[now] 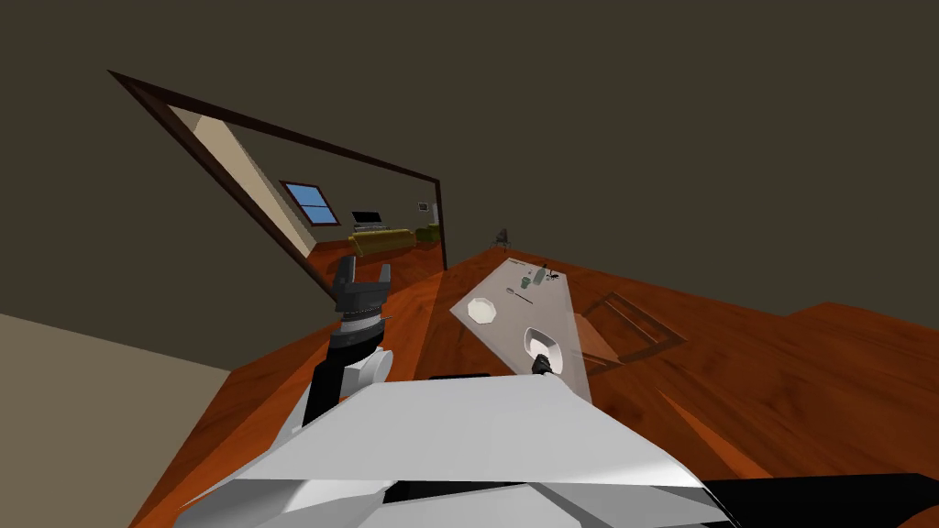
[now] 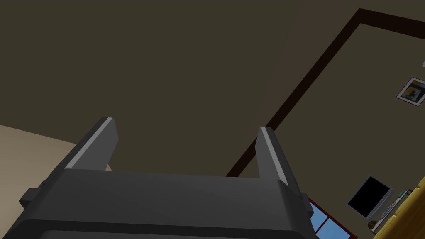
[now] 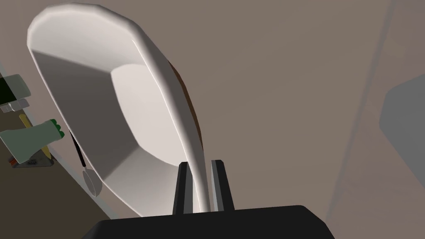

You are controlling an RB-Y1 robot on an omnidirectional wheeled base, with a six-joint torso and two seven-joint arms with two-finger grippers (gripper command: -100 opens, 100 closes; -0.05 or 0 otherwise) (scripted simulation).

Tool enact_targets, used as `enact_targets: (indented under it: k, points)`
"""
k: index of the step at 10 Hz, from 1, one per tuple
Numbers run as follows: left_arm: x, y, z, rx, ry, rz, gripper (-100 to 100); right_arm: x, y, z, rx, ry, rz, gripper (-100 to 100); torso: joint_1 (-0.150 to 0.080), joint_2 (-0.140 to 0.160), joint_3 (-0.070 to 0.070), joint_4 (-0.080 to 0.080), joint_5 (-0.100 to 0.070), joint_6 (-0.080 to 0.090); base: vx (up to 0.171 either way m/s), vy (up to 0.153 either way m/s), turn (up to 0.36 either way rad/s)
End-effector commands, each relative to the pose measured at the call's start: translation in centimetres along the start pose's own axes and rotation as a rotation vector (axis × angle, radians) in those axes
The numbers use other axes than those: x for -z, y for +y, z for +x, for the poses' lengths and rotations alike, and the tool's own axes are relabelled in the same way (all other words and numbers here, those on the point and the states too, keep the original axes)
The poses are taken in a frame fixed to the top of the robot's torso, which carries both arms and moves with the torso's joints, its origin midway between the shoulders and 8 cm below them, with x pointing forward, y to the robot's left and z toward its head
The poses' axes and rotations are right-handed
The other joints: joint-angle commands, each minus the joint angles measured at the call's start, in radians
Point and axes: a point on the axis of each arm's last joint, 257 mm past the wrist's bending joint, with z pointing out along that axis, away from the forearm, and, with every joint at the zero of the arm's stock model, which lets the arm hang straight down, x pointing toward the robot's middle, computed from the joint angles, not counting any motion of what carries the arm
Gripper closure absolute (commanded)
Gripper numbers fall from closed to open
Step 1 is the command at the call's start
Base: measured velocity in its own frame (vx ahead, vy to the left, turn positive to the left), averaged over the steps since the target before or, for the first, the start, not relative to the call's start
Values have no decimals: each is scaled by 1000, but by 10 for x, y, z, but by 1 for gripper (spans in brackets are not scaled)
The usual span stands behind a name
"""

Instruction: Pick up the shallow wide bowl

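Spotter: Right gripper (image 3: 202,184) first, since it's closest. Its two fingers (image 3: 221,186) are pinching the rim of the shallow wide bowl (image 3: 124,112), one blade inside the wall and one outside.

Operator: Where is the bowl sitting?

Spotter: At the near end of the grey table (image 1: 559,302), close to its edge. A smaller white dish (image 1: 482,310) lies just beyond it to the left. A spoon (image 3: 89,180) lies beside the bowl, and past that is a pale green container (image 3: 31,141), toward the far end.

Operator: Is it off the table yet?

Spotter: I can't tell, because nothing shows a gap under the base. My read is that the grasp is made and the lift is the step in hand.

Operator: And the left arm?

Spotter: Left gripper (image 1: 360,284) is held up, well to the left of the table over the wooden floor (image 1: 779,367). Its blades are spread wide with nothing between them, so it's idle.

Operator: So what does the next move need?

Spotter: It needs a slow, straight rise with the pinch kept firm. The hold is on one side of the rim only, so I'd expect the far side of a bowl this wide to sag or swing. Keep the wrist steady and clear the spoon and the dish before carrying it anywhere.
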Motion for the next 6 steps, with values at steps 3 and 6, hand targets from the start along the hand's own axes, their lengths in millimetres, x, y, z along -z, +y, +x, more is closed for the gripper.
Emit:
enact_targets:
  k: [3, 6]
  points:
    - [0, 0, 0, 0, 0, 0, 0, -3, -17, 24, -2, 0, 1, 100, -1, 0, 0, 0, 0, 1, -11, 103, -1]
    - [0, 0, 0, 0, 0, 0, 0, -3, -16, 23, 0, 0, 1, 0, -8, -1, -1, 0, -2, 1, 1, 6, 0]
